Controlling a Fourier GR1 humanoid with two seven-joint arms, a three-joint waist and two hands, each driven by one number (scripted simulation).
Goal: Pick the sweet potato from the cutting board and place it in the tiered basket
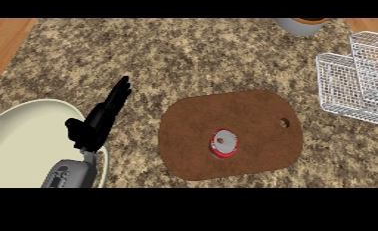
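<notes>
A brown cutting board [244,110] with a hole near its right edge lies in the middle of the speckled counter. On it sits a small round piece with a red rim and pale cut face, the sweet potato [224,143], toward the board's lower middle. The white wire tiered basket [353,77] stands at the right edge, partly cut off. My left hand [97,121] rests open at the left, fingers straight and pointing up, well apart from the board. The right hand does not show.
A large cream plate [29,140] lies at the lower left under my left forearm. A grey pot with an orange inside [301,25] stands at the top right. Wooden strips border the counter's top corners.
</notes>
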